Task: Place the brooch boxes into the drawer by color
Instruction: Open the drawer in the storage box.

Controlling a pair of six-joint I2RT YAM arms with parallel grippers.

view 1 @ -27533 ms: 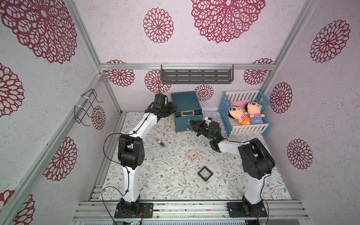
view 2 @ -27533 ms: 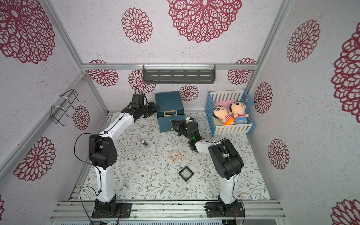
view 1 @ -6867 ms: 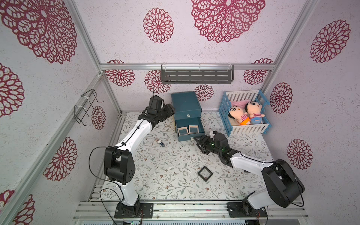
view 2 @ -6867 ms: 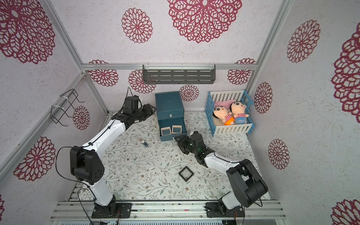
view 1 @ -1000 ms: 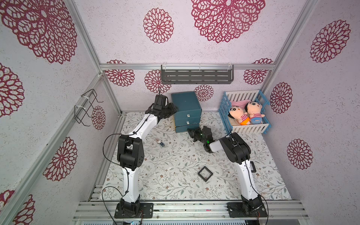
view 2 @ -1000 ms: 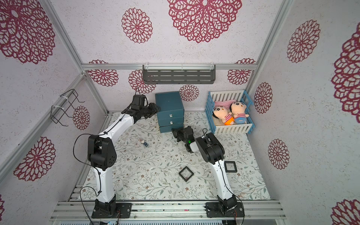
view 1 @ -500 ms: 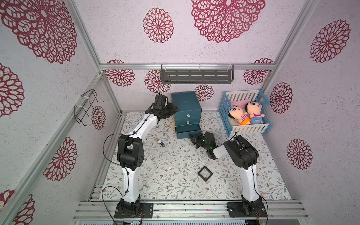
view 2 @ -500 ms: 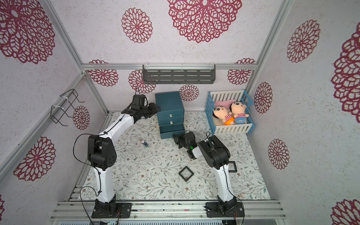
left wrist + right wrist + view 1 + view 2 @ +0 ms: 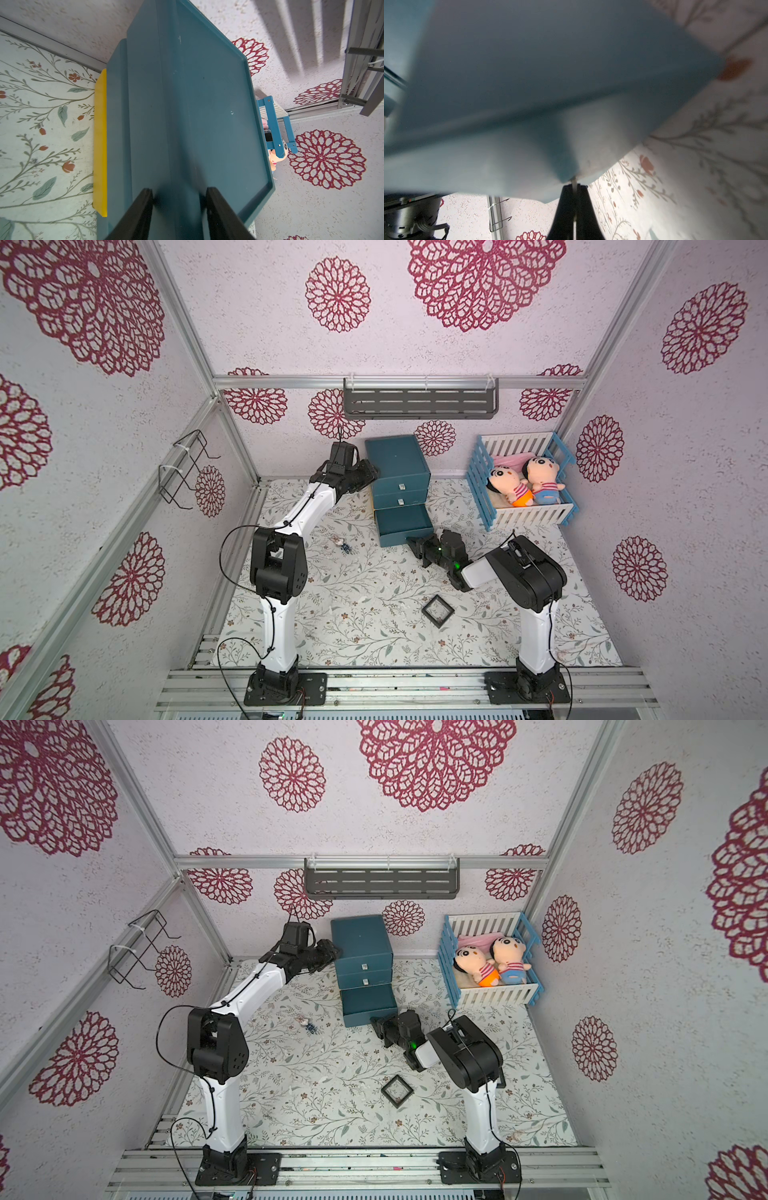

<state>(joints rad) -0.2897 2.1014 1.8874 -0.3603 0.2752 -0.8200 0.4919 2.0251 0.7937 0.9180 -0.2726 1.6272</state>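
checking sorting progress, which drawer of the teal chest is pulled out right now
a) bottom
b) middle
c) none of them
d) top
a: in both top views the bottom drawer juts forward from the chest, while the top drawer and middle drawer sit flush.

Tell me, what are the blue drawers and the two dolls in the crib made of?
The drawers look like smooth, matte plastic or painted board: flat, even teal faces with crisp edges. The dolls look like soft stuffed plush: rounded, puffy shapes with striped cloth shirts.
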